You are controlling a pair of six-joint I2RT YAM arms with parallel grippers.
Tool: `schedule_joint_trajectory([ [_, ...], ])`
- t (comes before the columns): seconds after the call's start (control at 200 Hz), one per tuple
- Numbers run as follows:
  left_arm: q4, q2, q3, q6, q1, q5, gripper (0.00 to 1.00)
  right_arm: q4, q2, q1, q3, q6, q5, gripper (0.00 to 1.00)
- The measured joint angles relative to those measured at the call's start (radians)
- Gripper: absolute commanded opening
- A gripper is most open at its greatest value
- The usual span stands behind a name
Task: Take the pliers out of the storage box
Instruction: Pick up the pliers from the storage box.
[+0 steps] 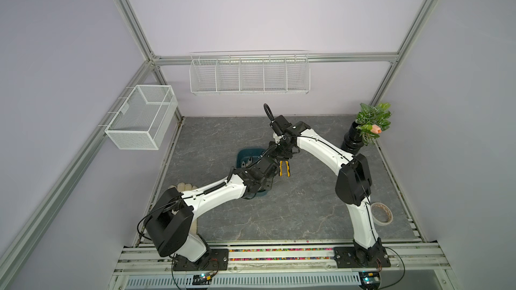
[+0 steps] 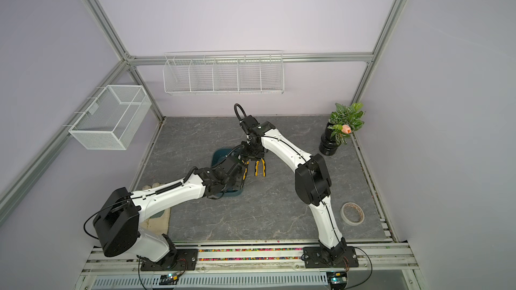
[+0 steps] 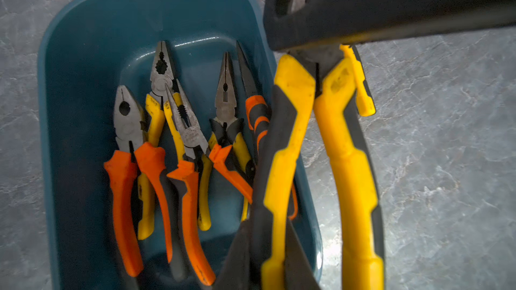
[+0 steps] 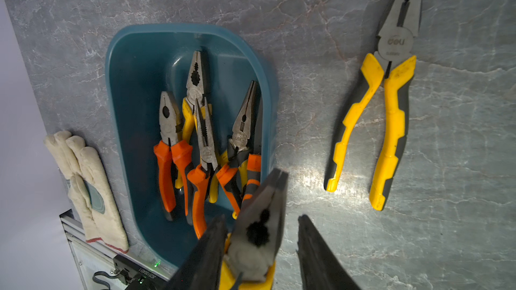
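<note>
Pliers tally: five pliers (image 3: 192, 138) sit piled in the box (image 3: 83, 51), which is roughly mid-surface, a bit toward the left edge. The loose pliers (image 4: 393, 112), yellow, lie flat on the grey marbled surface (image 1: 279, 218) right of the box, well apart from it. The held pliers (image 3: 282, 149), also yellow, are up over the box's right rim. The left hand (image 3: 268, 232) is pinching one handle. The right hand (image 4: 261, 218) is spread around the head, one finger (image 4: 212, 246) against it and the other off it.

Lilac walls (image 1: 279, 23), aluminium frame (image 1: 273, 58), a mesh basket (image 1: 139, 118) on the left wall, a wire rack (image 1: 248, 76) on the back one. There's a vase (image 1: 350, 140) in the far right corner, tape (image 1: 382, 213) near the right edge, and gloves (image 4: 92, 185) at the left edge, partly under the left arm (image 1: 217, 191).

From above, the arms cover most of the box. In the left wrist view a right finger hides the held head, and the handle ends are cut off.
</note>
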Motion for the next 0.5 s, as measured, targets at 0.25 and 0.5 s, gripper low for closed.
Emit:
schedule_joint_trajectory([
  [0.25, -0.015, 0.011, 0.008, 0.001, -0.015, -0.038, 0.0, -0.003, 0.004, -0.004, -0.001, 0.008, -0.004, 0.42],
  [0.5, -0.026, 0.013, 0.008, 0.0, -0.018, -0.048, 0.0, 0.009, 0.008, -0.004, -0.01, 0.029, -0.026, 0.42],
])
